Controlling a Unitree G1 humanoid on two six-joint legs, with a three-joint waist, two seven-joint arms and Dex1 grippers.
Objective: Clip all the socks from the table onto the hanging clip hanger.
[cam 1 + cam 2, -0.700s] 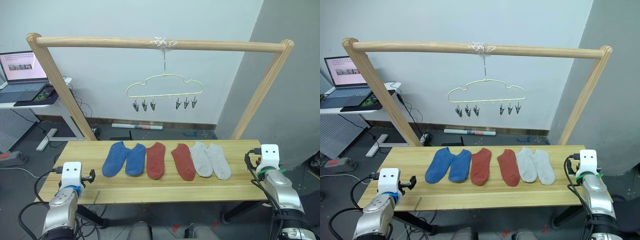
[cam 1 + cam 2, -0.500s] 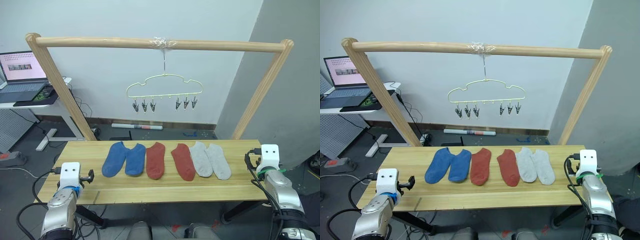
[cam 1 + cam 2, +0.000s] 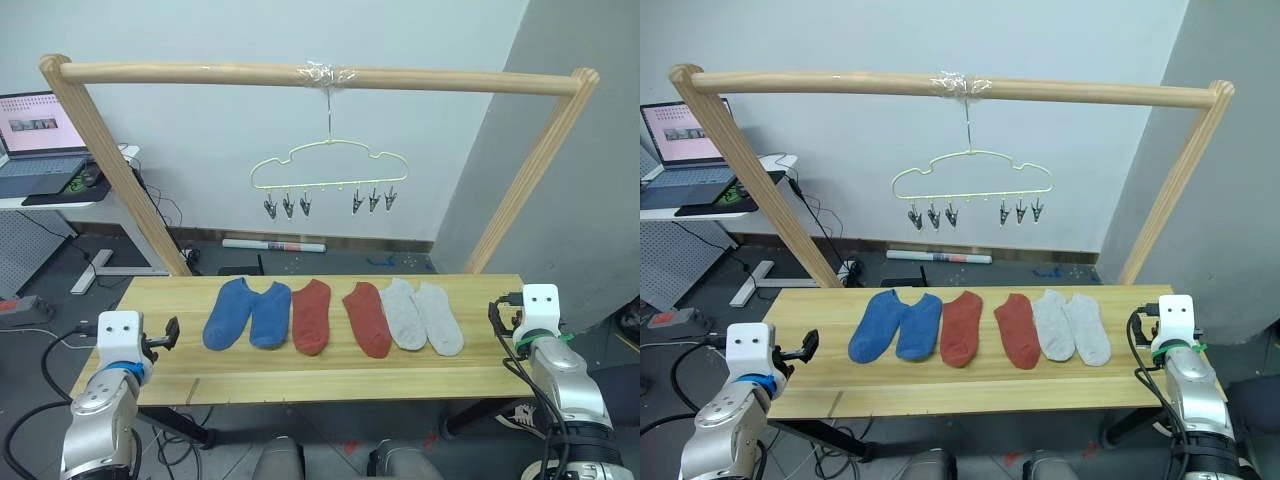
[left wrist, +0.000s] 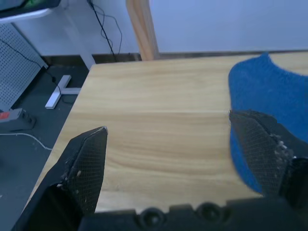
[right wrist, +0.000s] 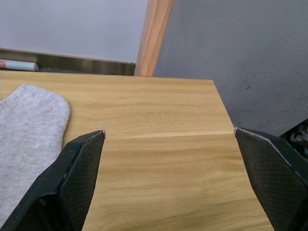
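Fingers (image 4: 86,163) of the left gripper (image 4: 180,159) spread wide over bare bench (image 4: 154,115); right gripper (image 5: 178,168) likewise spread beside a grey sock (image 5: 26,130); no readable writing.

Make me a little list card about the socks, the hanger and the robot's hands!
socks: six lying in a row on the table, none clipped
blue socks: robot's left end
rust-red socks: middle
grey socks: right end
clip hanger: hangs from wooden rail, six clips bare
left gripper: open, holds nothing
right gripper: open, holds nothing
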